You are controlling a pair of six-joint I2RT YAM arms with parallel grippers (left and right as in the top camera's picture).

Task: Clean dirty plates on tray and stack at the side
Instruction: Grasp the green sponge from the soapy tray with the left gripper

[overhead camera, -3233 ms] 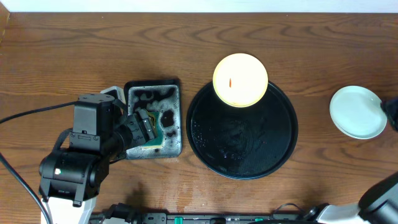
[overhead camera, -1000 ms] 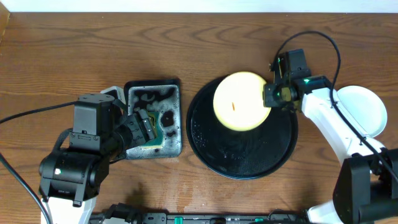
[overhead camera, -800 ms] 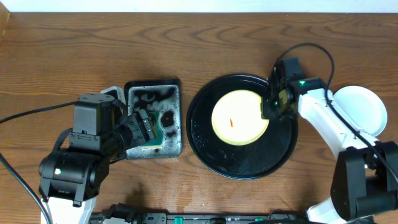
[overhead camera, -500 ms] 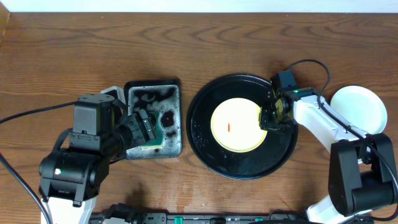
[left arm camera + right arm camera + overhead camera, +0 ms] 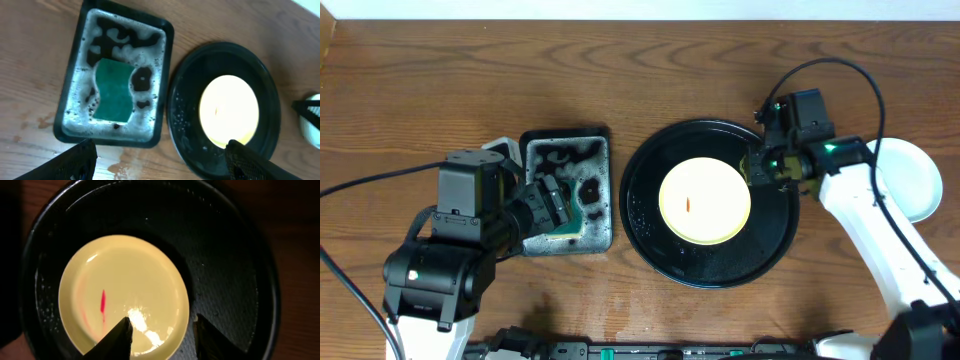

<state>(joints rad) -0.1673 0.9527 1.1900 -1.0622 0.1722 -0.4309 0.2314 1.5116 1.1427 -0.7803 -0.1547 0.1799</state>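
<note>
Yellow plate: one, flat, face up, centred in the round black tray. It is round, so no long axis. Its single red smear is a short streak running near-far. One pale plate sits right of the tray, partly under the right arm; single or stacked, cannot tell. Right claw spread apart, empty, over the yellow plate's right rim. Left claw spread wide, empty, above one rectangular tray holding one green sponge in foam. Surface: brown wood grain, wet patches by the trays.
</note>
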